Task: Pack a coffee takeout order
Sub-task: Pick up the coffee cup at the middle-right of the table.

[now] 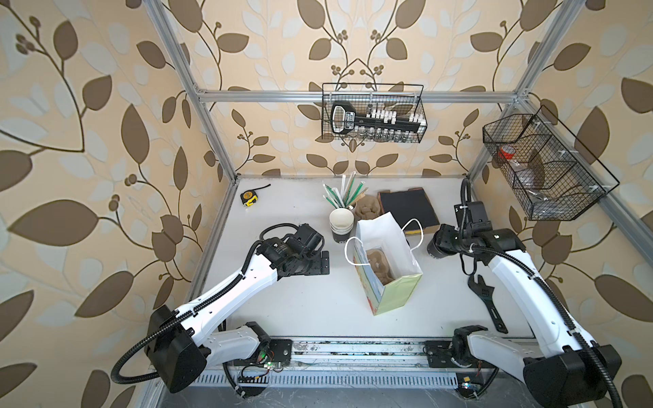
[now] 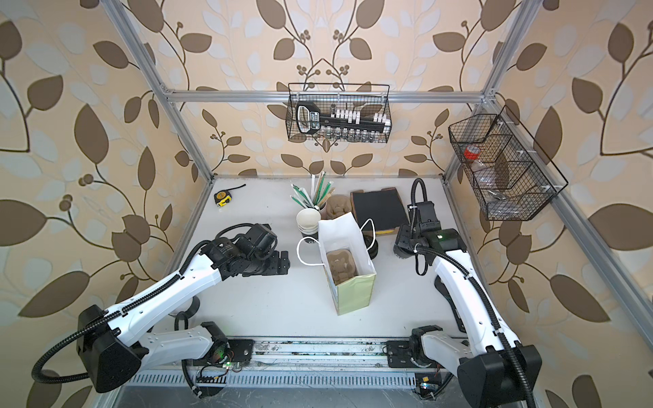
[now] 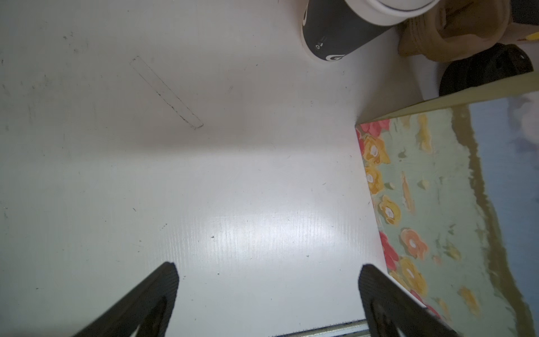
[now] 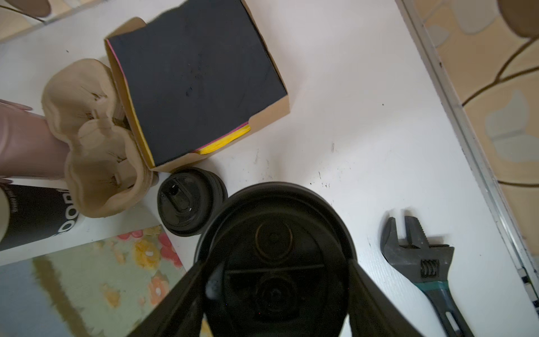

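My right gripper [image 4: 277, 262] is shut on a black paper cup [image 4: 274, 242] that has its round black lid on; its jaws press both sides of the cup. In both top views the cup [image 1: 434, 247] [image 2: 400, 249] is to the right of the open paper bag [image 1: 399, 293]. A tan pulp carrier [image 1: 380, 266] [image 2: 341, 266] lies at the bottom of the bag. The dark sheet [image 4: 198, 76] tops a stack in a cardboard box [image 1: 406, 208] behind the bag. My left gripper [image 3: 268, 270] [image 1: 323, 263] stands open and holds nothing, left of the bag.
Stacked cups [image 1: 341, 220], a cup of straws [image 1: 344, 192] and spare carriers [image 4: 96, 140] stand behind the bag. A stack of lids [image 4: 191, 201] sits beside the box. A wrench [image 1: 486, 296] lies by the right arm, and a tape measure [image 1: 249, 197] at the back left.
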You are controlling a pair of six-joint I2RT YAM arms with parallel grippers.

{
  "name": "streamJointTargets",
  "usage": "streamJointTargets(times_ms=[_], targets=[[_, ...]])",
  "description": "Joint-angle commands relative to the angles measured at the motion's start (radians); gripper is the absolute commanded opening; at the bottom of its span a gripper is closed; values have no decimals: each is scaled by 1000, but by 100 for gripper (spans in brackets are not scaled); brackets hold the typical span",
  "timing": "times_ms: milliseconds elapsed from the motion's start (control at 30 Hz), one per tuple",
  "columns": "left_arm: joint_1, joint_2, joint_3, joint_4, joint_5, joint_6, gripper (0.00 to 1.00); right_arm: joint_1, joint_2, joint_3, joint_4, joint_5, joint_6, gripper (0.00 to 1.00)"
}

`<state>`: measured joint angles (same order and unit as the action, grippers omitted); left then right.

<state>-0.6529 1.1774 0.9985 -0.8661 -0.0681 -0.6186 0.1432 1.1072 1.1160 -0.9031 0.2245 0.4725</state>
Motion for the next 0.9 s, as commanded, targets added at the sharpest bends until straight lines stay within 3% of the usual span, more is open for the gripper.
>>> streamJointTargets(times_ms=[0, 300, 767, 867], targets=[[6, -22, -3, 5, 8, -25, 99, 36, -44, 86, -70, 35, -21, 67], [6, -8, -6, 13, 41, -30, 99, 246, -82, 341, -238, 239, 8, 67], [9, 7, -12, 26, 79, -29, 99, 623, -59, 684, -338, 471, 77, 66], [9, 10, -11, 26, 80, -27, 99, 685, -48, 719, -327, 470, 81, 66]])
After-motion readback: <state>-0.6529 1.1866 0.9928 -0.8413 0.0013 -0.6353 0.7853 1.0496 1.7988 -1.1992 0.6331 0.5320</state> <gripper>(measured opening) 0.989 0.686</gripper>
